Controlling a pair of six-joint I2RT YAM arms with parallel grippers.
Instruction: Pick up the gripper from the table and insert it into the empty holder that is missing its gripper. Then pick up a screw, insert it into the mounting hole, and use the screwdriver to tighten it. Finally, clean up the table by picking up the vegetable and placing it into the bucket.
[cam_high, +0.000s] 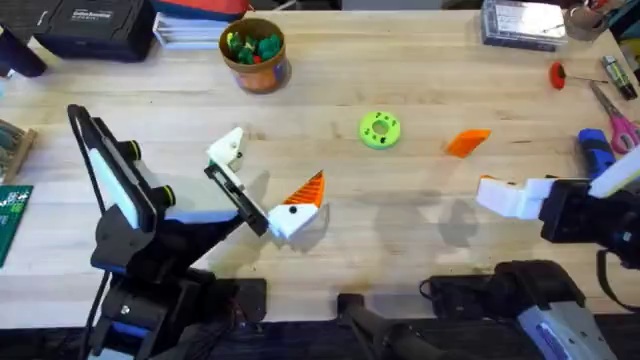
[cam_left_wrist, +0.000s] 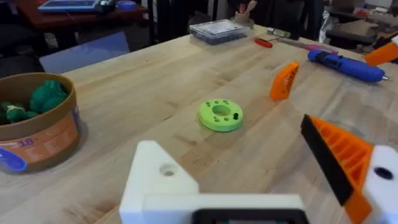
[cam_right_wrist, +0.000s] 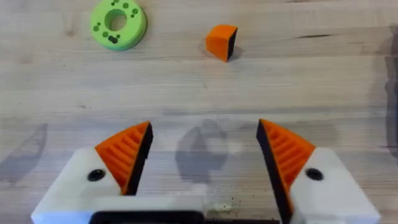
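Note:
The loose orange gripper (cam_high: 467, 141) (cam_left_wrist: 283, 81) (cam_right_wrist: 221, 41) lies on the table (cam_high: 400, 240), right of centre. My left gripper (cam_high: 272, 165) (cam_left_wrist: 242, 168) is open above the table's middle. One of its fingers is the bare white holder (cam_high: 230, 150) (cam_left_wrist: 158, 180); the other carries an orange tip (cam_left_wrist: 339, 155). My right gripper (cam_high: 490, 192) (cam_right_wrist: 202, 155) hovers open and empty, just short of the loose piece. The blue screwdriver (cam_high: 597, 150) (cam_left_wrist: 345, 64) lies at the far right. Green vegetable toys (cam_high: 255, 45) sit in the bucket (cam_high: 262, 72) (cam_left_wrist: 43, 140). A screw stands in the lime-green disc.
A lime-green disc with holes (cam_high: 380, 130) (cam_left_wrist: 221, 115) (cam_right_wrist: 118, 23) lies between the bucket and the orange piece. A red-handled tool (cam_high: 557, 72), pink scissors (cam_high: 620, 125) and a clear box (cam_high: 522, 22) occupy the back right. A dark case (cam_high: 95, 28) stands back left.

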